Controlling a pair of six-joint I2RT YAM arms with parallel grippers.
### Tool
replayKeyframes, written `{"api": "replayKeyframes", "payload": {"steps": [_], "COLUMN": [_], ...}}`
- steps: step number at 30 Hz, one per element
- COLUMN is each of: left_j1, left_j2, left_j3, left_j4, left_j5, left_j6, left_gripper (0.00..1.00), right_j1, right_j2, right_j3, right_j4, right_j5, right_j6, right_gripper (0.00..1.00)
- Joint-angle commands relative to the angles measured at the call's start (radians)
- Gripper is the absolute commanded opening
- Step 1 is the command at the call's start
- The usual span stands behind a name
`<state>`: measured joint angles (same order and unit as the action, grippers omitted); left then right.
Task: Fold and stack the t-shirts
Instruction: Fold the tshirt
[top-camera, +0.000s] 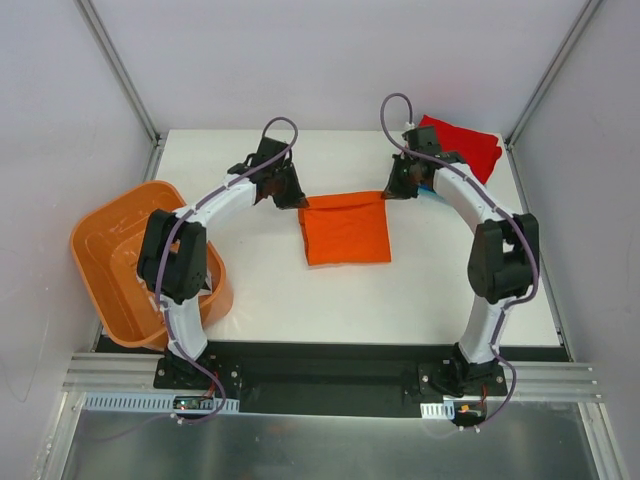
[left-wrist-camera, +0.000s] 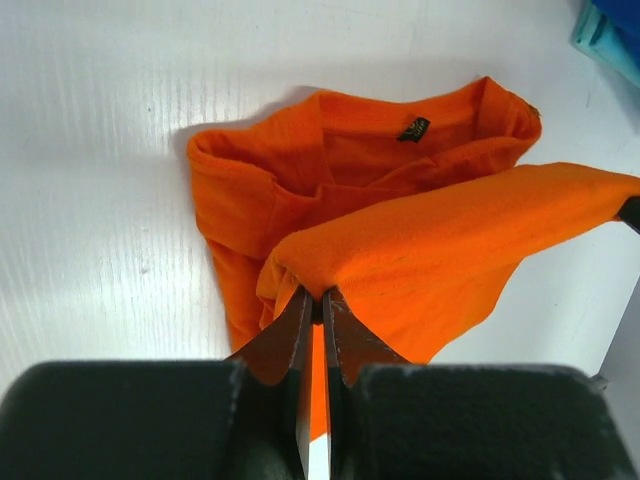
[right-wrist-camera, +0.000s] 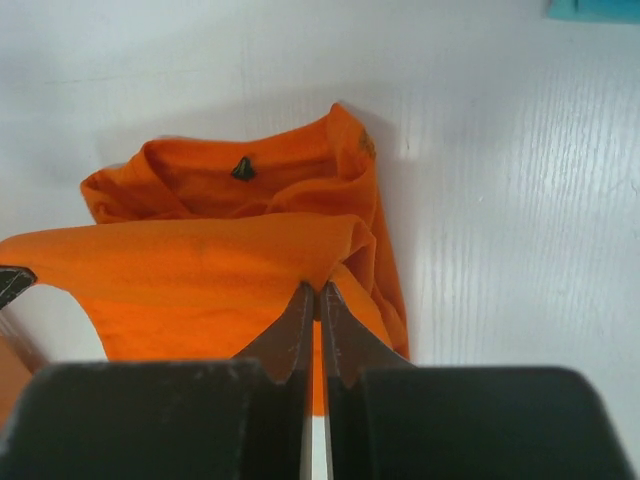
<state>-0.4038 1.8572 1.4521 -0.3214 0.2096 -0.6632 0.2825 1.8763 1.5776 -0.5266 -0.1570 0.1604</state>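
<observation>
An orange basket (top-camera: 100, 290) sits at the table's (top-camera: 280, 290) left edge, beside the left arm. A folded red shirt (top-camera: 462, 145) lies in the far right corner, with a teal shirt (right-wrist-camera: 597, 9) by it, partly hidden behind the right arm. The orange shirt (top-camera: 345, 228) lies mid-table between the arms, collar label up. The left gripper (left-wrist-camera: 318, 295) and right gripper (right-wrist-camera: 316, 290) are each clenched on a corner of the shirt, lifting one edge taut between them above the rest.
</observation>
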Motion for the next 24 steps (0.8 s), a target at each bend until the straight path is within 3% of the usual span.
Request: {"api": "replayKeyframes", "payload": {"steps": [1, 8, 10, 12, 13, 15, 17, 18, 19, 20, 24], "left_j1": [0.031, 0.062, 0.065, 0.066, 0.066, 0.066, 0.066, 0.066, 0.065, 0.060, 0.025], "left_j2": [0.071, 0.138, 0.151, 0.158, 0.158, 0.142, 0.117, 0.079, 0.059, 0.016, -0.091], "left_j3": [0.074, 0.094, 0.093, 0.099, 0.102, 0.109, 0.113, 0.111, 0.108, 0.094, 0.044], "left_j4": [-0.024, -0.024, -0.024, -0.025, -0.025, -0.025, -0.025, -0.025, -0.024, -0.024, -0.024], "left_j5": [0.037, 0.059, 0.065, 0.076, 0.083, 0.099, 0.109, 0.119, 0.120, 0.119, 0.102], "left_j6": [0.045, 0.042, 0.039, 0.037, 0.037, 0.034, 0.034, 0.036, 0.034, 0.030, 0.020], "left_gripper": [0.00, 0.00, 0.02, 0.18, 0.25, 0.48, 0.88, 0.99, 0.99, 0.99, 0.99], "right_j1": [-0.026, -0.037, -0.037, -0.039, -0.039, -0.039, -0.040, -0.040, -0.040, -0.040, -0.031], "right_j2": [0.079, 0.188, 0.210, 0.230, 0.233, 0.225, 0.193, 0.179, 0.163, 0.123, 0.005], "right_j3": [0.082, 0.159, 0.179, 0.196, 0.206, 0.222, 0.231, 0.229, 0.229, 0.216, 0.115], "right_j4": [0.008, 0.010, 0.005, -0.010, -0.018, -0.033, -0.050, -0.058, -0.070, -0.073, -0.052], "right_j5": [-0.024, -0.073, -0.078, -0.093, -0.096, -0.098, -0.098, -0.101, -0.101, -0.102, -0.145], "right_j6": [-0.012, -0.004, -0.004, -0.007, -0.010, -0.015, -0.025, -0.028, -0.033, -0.032, -0.032], "right_gripper": [0.01, 0.01, 0.08, 0.18, 0.29, 0.39, 0.54, 0.66, 0.92, 0.97, 0.97]}}
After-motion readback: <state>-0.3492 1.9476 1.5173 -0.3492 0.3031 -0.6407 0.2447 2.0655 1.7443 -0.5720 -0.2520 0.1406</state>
